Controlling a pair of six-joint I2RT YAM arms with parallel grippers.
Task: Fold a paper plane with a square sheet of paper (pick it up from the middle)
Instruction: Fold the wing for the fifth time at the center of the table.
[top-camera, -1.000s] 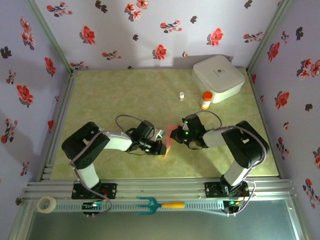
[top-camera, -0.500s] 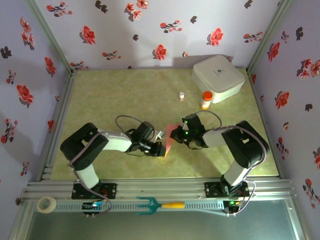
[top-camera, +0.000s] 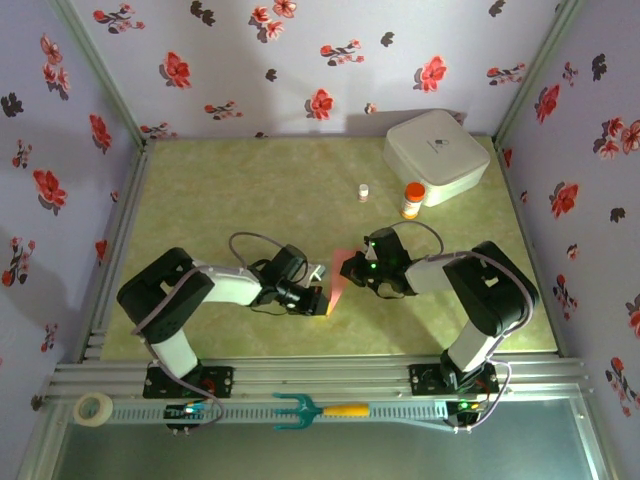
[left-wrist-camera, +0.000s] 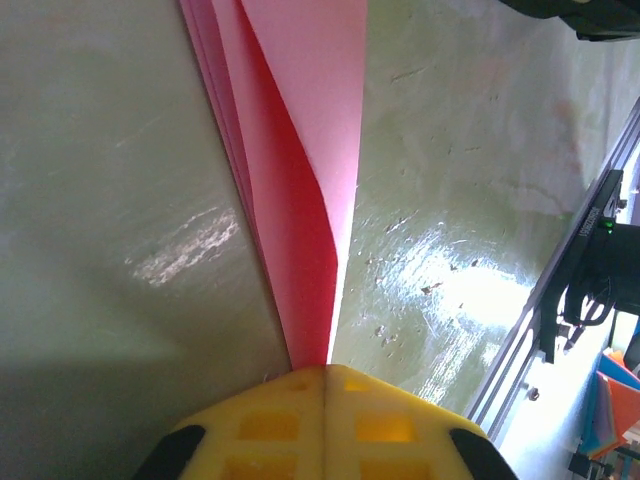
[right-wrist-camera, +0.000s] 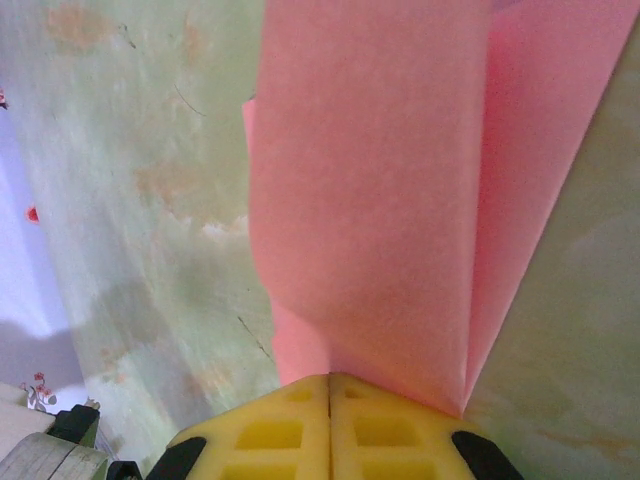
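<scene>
Left gripper (left-wrist-camera: 328, 372) was pinched fully shut on one end of folded pink paper (top-camera: 340, 281). Right gripper (right-wrist-camera: 330, 379) was clamped on other end. Paper was between them, over table (top-camera: 240, 190).

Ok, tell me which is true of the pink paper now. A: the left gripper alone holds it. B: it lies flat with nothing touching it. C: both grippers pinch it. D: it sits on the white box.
C: the left gripper and the right gripper each have closed jaws with the pink paper running into them.
</scene>
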